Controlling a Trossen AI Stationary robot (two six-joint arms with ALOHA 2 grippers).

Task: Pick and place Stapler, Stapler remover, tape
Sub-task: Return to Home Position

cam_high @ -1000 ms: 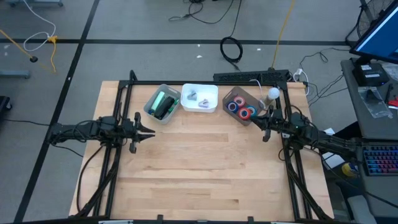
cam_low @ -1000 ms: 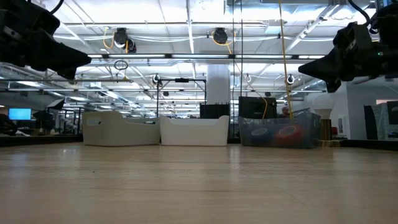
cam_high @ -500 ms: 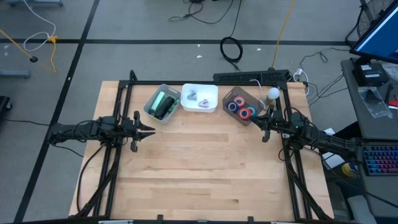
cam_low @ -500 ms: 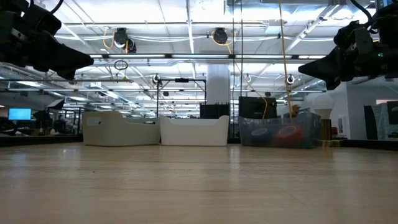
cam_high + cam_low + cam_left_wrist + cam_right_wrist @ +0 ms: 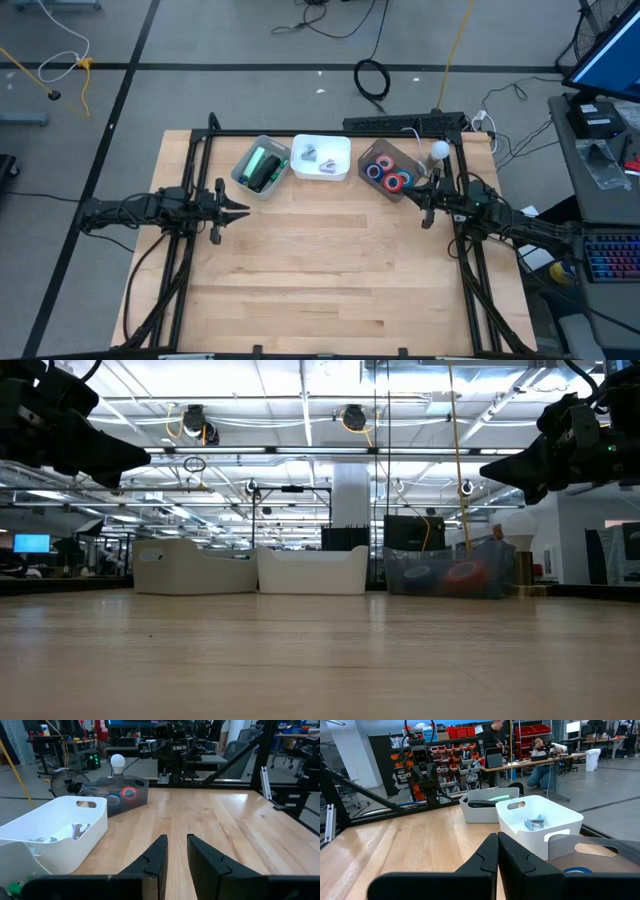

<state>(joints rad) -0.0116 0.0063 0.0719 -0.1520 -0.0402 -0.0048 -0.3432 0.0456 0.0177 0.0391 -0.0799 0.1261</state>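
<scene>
1. Nothing has visibly moved since the earlier frame: both arms hang where they were above the counter (image 5: 320, 280).
2. At the counter's left edge, the left gripper (image 5: 238, 210) has its fingers (image 5: 159, 852) slightly apart and empty.
3. At the right edge, the right gripper (image 5: 420, 203) has its fingers (image 5: 489, 851) pressed together, holding nothing.
4. Along the far edge, the staplers (image 5: 262, 165) lie in the light grey bin (image 5: 238, 172), the staple removers (image 5: 314, 154) in the white bin (image 5: 345, 146), and the tape (image 5: 386, 172) in the grey bin (image 5: 412, 160).
</scene>
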